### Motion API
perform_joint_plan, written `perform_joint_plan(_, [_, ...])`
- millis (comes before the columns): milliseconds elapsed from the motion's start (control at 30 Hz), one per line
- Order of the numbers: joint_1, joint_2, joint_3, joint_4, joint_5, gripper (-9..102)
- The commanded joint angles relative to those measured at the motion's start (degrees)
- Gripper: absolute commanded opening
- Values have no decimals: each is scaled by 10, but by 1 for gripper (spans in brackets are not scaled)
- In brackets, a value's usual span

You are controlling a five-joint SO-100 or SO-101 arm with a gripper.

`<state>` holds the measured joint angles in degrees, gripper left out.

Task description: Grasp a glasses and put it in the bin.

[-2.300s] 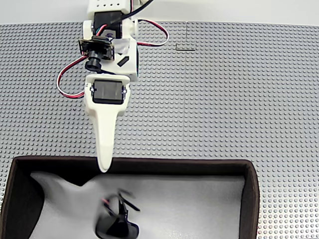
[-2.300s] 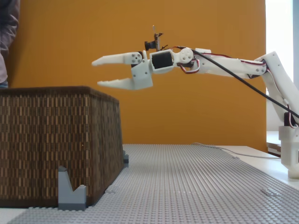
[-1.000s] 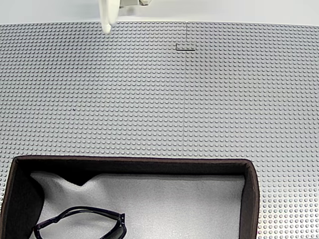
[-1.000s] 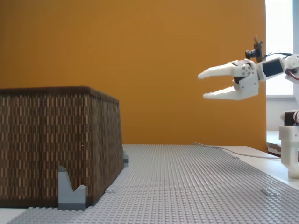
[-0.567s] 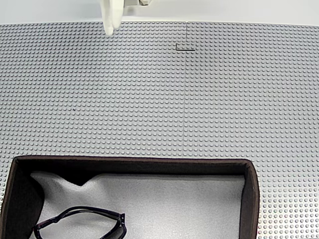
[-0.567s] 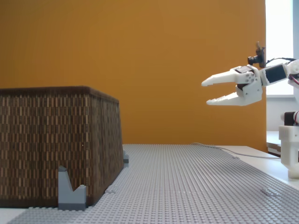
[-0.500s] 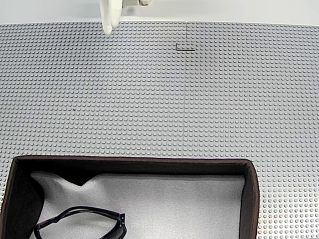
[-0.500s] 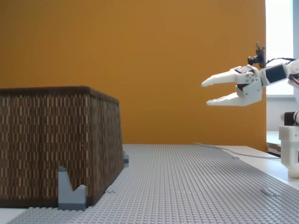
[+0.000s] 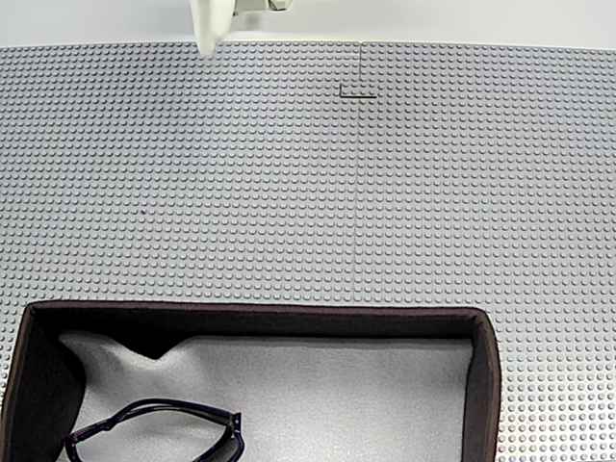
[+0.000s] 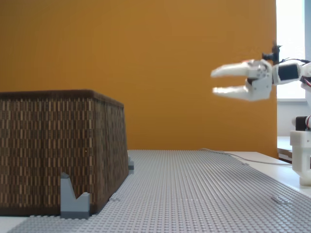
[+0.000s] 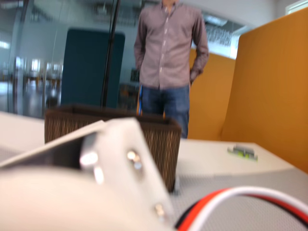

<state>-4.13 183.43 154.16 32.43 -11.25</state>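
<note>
The glasses (image 9: 154, 433) lie inside the bin (image 9: 486, 385), on its pale grey lining near the bin's left end as a fixed view from above shows it, with part of the frame cut off by the picture's lower edge. They look light and stiff, with a glossy frame that would likely slip under hard pads and thin curved arms that would bend or snag if squeezed. If they had to be taken up again, the thicker front of the frame near the bridge seems the safest hold, not the arms or the lenses, which could scratch. The soft lining is rumpled and rises in a fold toward the bin's left rear corner, so it cushions them but could catch an arm tip. The bin's dark walls stand tall and steep in a fixed view from the side (image 10: 58, 150), so any reach inside would have to come from straight above and clear the rim. The bin sits at the near edge of the studded grey counter (image 9: 385, 212), and the stretch from it to the far edge is open. The tool (image 10: 214, 81) hangs high over the counter's far edge, well apart from the bin, its two fingers spread with nothing between them. By this the placing looks done.
</note>
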Motion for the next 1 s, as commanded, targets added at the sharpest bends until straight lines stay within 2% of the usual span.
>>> perform_joint_plan(0, [-8,13,8,-64,-11,19])
perform_joint_plan(200, [-11,14,4,-123,-25,18])
perform_joint_plan(833, [-14,17,2,-124,-35,16])
perform_joint_plan(967, [-14,17,4,-121,-38,20])
